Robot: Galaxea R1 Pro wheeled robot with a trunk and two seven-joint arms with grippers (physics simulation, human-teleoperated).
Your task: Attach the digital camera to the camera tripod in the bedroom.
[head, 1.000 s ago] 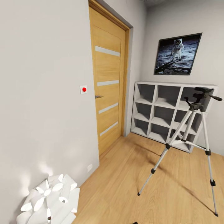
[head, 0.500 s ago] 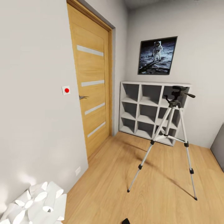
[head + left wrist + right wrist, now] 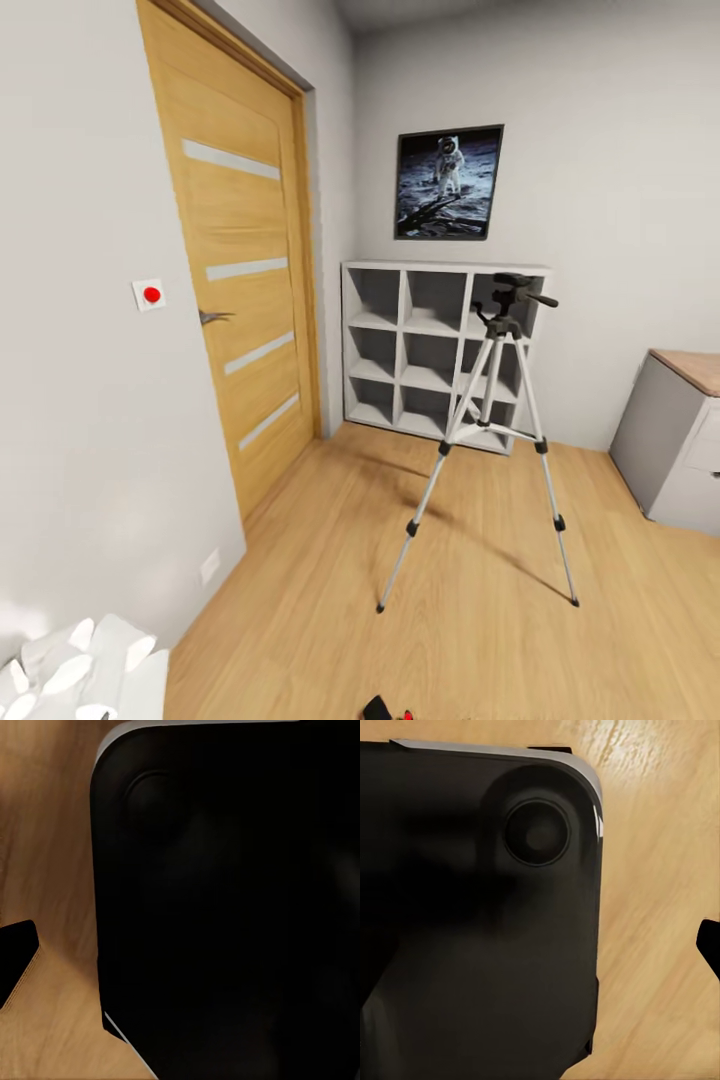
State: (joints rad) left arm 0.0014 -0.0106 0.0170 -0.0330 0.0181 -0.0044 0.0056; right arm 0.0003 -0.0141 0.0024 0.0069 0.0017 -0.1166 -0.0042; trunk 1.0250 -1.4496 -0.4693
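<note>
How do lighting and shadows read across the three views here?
Head view: evenly lit and sharp; the camera tripod throws soft leg shadows on the wood floor. Both wrist views: a dark black body takes most of the picture, detail lost, beside warm lit floor.

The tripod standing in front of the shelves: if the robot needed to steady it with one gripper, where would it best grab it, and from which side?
Probably the centre column just under the head of the camera tripod, where the three silver legs meet. Coming from the open floor side, nearest the robot, seems best: the white cube shelves stand close behind, and the pan handle juts out to the right up top.
</note>
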